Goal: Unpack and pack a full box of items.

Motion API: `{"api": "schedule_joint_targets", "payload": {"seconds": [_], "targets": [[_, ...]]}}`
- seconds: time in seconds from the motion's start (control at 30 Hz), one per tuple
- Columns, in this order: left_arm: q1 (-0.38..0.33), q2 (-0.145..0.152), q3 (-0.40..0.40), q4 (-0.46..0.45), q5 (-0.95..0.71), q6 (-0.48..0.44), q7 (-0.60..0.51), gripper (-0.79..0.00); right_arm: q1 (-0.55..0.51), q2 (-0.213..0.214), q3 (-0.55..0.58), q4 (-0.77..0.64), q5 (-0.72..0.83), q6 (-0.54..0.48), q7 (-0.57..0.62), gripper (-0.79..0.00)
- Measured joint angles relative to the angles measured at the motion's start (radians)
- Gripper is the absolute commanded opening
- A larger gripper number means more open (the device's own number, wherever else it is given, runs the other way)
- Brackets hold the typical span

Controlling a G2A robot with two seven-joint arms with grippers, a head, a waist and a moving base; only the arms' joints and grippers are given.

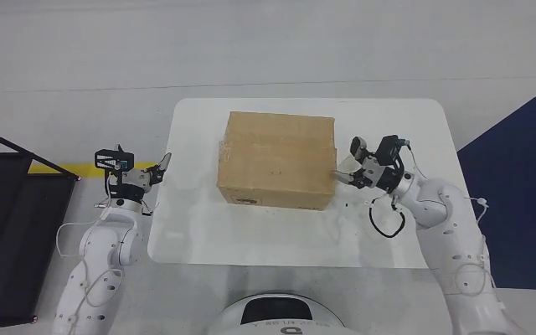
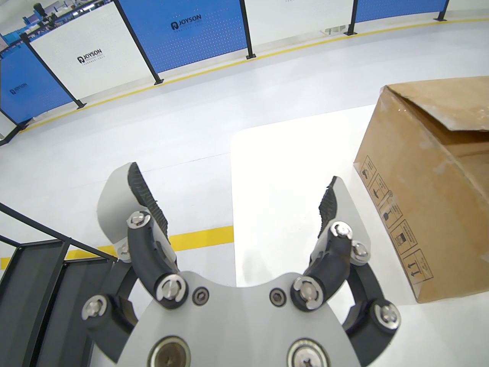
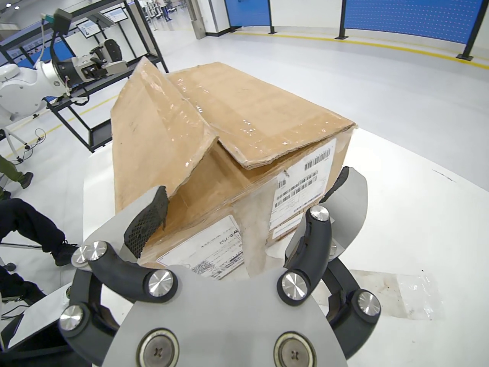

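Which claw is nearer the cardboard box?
Right. The right gripper sits open at one end of the cardboard box; the left gripper, open, is apart from it, over the edge of the table.

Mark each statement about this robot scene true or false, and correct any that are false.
1. The cardboard box stands on the white table. True.
2. The left gripper is shut on the box. False: it is open and apart from the box, by the table's edge.
3. The right gripper is open at the box's labelled end. True.
4. Both top flaps lie flat. False: one flap tilts upward.
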Motion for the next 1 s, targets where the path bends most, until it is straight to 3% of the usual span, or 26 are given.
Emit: {"api": "schedule_joint_targets", "payload": {"seconds": [0.33, 0.53, 0.77, 1.0], "targets": [[0.000, 0.000, 0.000, 0.000, 0.000, 0.000, 0.000, 0.000, -0.088, 0.041, -0.017, -0.148, -0.116, -0.021, -0.077, 0.000], [0.000, 0.000, 0.000, 0.000, 0.000, 0.000, 0.000, 0.000, -0.098, 0.055, 0.003, -0.119, -0.122, -0.004, -0.107, 0.000], [0.000, 0.000, 0.000, 0.000, 0.000, 0.000, 0.000, 0.000, -0.023, 0.055, -0.059, -0.003, 0.116, -0.009, 0.018, 0.000], [0.000, 0.000, 0.000, 0.000, 0.000, 0.000, 0.000, 0.000, 0.016, 0.071, -0.092, 0.017, 0.335, -0.021, 0.105, 0.000]]}}
